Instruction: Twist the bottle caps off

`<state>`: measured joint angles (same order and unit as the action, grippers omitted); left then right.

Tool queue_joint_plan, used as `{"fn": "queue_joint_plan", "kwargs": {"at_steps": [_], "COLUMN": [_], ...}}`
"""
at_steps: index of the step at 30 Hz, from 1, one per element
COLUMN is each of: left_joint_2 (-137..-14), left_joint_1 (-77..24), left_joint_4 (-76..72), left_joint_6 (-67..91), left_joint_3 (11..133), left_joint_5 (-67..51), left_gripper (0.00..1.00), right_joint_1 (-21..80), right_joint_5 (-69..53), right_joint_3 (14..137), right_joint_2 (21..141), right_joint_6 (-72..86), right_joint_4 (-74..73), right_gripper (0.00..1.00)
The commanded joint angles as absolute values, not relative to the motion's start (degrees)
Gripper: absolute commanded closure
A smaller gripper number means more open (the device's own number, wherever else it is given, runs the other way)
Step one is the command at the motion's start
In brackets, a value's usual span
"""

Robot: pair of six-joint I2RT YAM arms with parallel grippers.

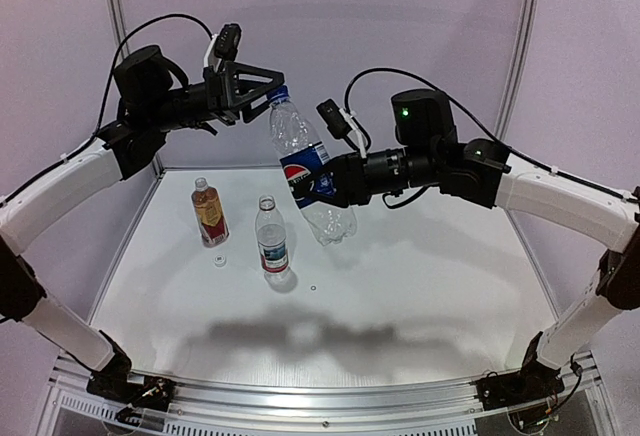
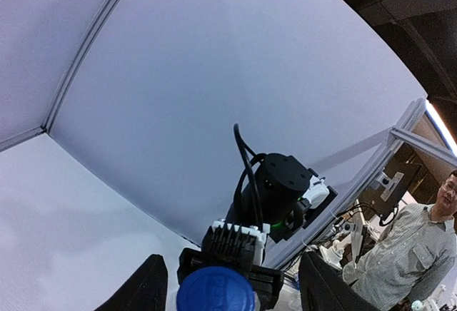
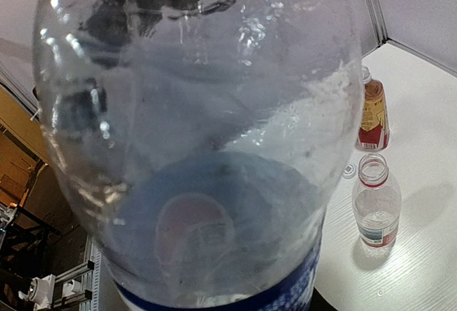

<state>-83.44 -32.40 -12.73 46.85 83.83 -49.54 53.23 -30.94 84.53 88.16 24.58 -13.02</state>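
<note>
The left tool [image 1: 272,93] is raised high above the back of the surface [image 1: 420,286]. Its two dark fingers [image 2: 146,286] stand apart, one on each side of the blue cap [image 2: 216,289], with a visible gap between each finger and the cap in the left wrist view.

The blue cap sits on the neck of the blue-label bottle [image 1: 295,126]. This bottle is held in the air, tilted, with its capped end pointing up and to the left toward the left tool and its base angled down to the right. The right tool [image 1: 318,184] is clamped around the bottle's middle, on the blue label. In the right wrist view the clear bottle fills almost the whole picture.

Below, on the left half of the white surface, two smaller bottles stand upright, well apart from both tools. The amber bottle [image 1: 209,213], with a gold and red label, is farther left. The red-and-white-label bottle [image 1: 271,236] stands just to its right and nearer the arms, its neck open. A small white cap [image 1: 219,260] lies flat on the surface between them, touching neither.

A person [image 2: 428,247] in a light shirt is visible at the far right edge of the left wrist view, beyond the frame of the enclosure.
</note>
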Motion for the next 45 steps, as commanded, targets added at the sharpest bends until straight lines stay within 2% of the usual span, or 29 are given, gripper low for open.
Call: {"fn": "queue_joint_plan", "kwargs": {"at_steps": [1,5,12,17,22,28,31,34,37,40,42,45], "left_joint_2": [-84.17,-84.37,-84.51,-83.92,-85.38,-89.23,-91.24,-91.97,-90.11,-87.65,-85.67,-80.60], "left_joint_1": [-32.59,-32.89,-34.45,-36.79,-41.82,-45.67,-46.28,-46.32,-45.92,-43.75,-41.01,-35.64], "left_joint_4": [-13.80,-12.31,-1.66,14.37,28.68,41.98,45.59,45.90,39.72,34.89,32.14,23.43], "left_joint_6": [46.53,45.68,39.78,34.05,36.31,40.79,42.58,41.87,37.62,34.97,34.17,33.14], "left_joint_3": [86.06,86.06,87.91,92.45,97.74,106.45,109.39,110.86,109.09,107.29,104.71,97.32], "left_joint_5": [-51.30,-51.56,-48.00,-33.63,-12.51,3.94,6.06,5.92,2.95,-1.01,-4.46,-16.17], "left_gripper": [0.47,0.64,0.78,0.76,0.76,0.74,0.67,0.49,0.29,0.14,0.06,0.06], "right_joint_1": [53.18,53.22,53.19,53.26,53.93,55.25,55.91,56.28,56.37,56.37,56.34,56.34], "right_joint_5": [-32.28,-32.17,-30.80,-15.73,-1.67,4.93,6.04,6.90,7.16,7.20,7.01,4.63], "right_joint_3": [86.79,87.13,88.79,90.84,95.50,99.38,99.57,99.21,97.40,95.14,93.52,91.51], "right_joint_2": [88.96,88.99,89.70,90.73,93.99,97.69,98.16,97.92,96.86,95.10,93.89,91.96], "right_joint_6": [25.66,25.25,24.00,21.80,18.53,16.94,16.14,15.61,15.47,15.39,15.53,15.69], "right_joint_4": [-12.94,-13.50,-15.87,-19.83,-24.83,-29.40,-29.96,-30.57,-30.35,-29.43,-28.35,-26.20], "right_gripper": [0.63,0.63,0.63,0.63,0.64,0.64,0.64,0.64,0.64,0.64,0.64,0.64]}}
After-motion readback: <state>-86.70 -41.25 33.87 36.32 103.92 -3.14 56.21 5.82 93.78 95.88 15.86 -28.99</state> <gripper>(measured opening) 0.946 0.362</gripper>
